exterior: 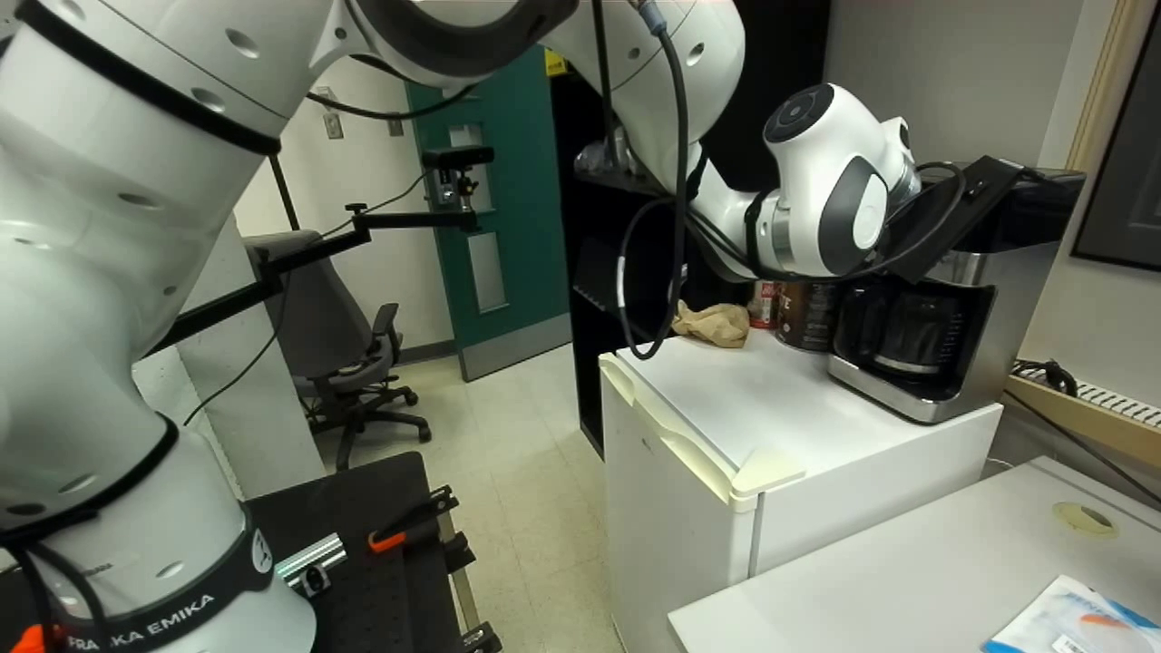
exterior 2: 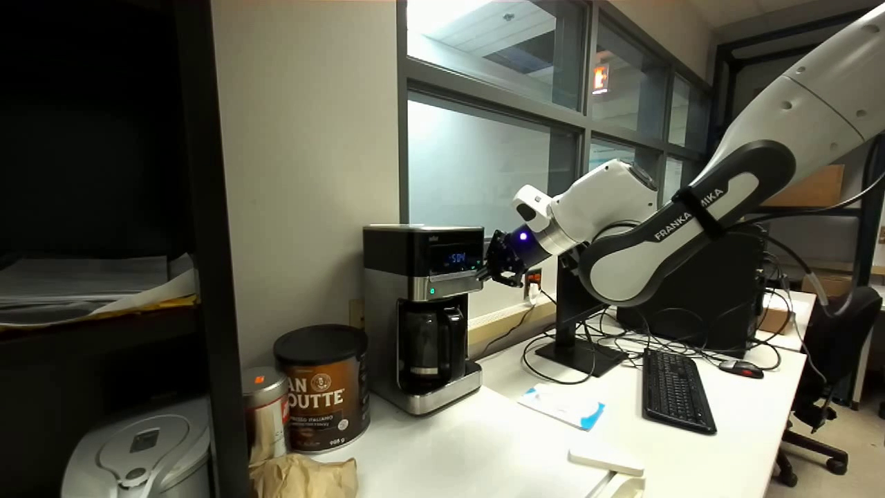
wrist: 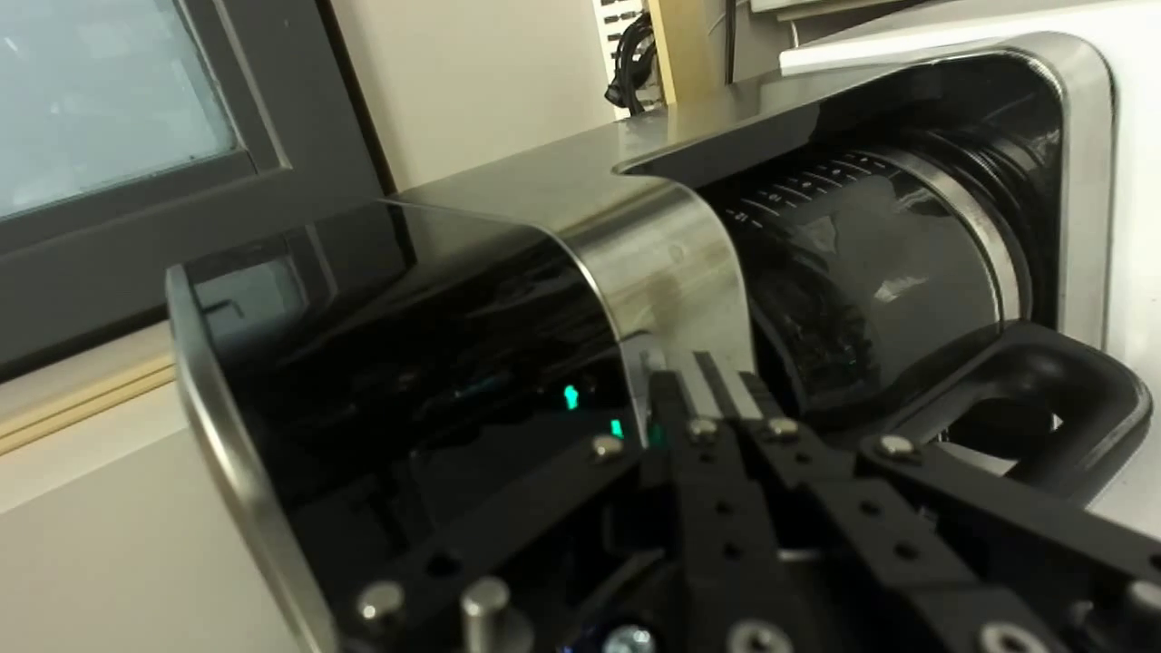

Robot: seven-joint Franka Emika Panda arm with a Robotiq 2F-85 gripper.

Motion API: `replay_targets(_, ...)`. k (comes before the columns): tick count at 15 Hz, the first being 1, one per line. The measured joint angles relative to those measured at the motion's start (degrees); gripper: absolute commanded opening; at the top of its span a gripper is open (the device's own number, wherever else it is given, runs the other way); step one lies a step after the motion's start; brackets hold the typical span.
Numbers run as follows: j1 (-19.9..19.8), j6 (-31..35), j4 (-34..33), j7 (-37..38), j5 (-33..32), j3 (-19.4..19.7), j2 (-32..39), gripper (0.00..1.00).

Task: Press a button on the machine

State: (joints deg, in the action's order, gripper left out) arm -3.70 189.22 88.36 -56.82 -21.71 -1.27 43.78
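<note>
The machine is a boxy black and silver coffee maker, visible in both exterior views (exterior: 1025, 299) (exterior 2: 388, 304) and in the wrist view (wrist: 508, 204). Its black front panel (wrist: 426, 381) carries small green lights, and a blue display (exterior 2: 457, 258) is lit. A dark glass carafe (wrist: 889, 263) sits in its lower half. My gripper (wrist: 712, 385) is shut with nothing seen between its fingers. Its fingertips are at the silver band (wrist: 676, 272) beside the panel's lower edge. An exterior view shows the gripper (exterior 2: 482, 272) at the panel's front; contact cannot be told. The fingertips hide part of the band.
The machine stands on a white fridge (exterior: 671, 544). Beside it are a brown coffee can (exterior 2: 325, 394), a smaller tin (exterior 2: 266, 408) and a crumpled paper bag (exterior 2: 304, 477). A white desk (exterior: 871, 580) adjoins, with a keyboard (exterior 2: 677, 391) and cables.
</note>
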Motion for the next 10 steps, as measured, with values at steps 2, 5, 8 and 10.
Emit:
replay_targets(2, -0.15, 0.00, -0.43, -0.04, 0.00, -0.26, 0.55, 0.00)
replay_targets(5, -0.67, 0.10, -0.44, -0.25, -0.04, -1.43, 0.99, 0.00)
replay_targets(8, -1.91, 0.81, 0.25, -0.83, -0.81, -3.97, 1.04, 0.00)
replay_targets(10, -3.03, 1.71, 1.55, -0.94, -2.09, -5.91, 0.77, 0.00)
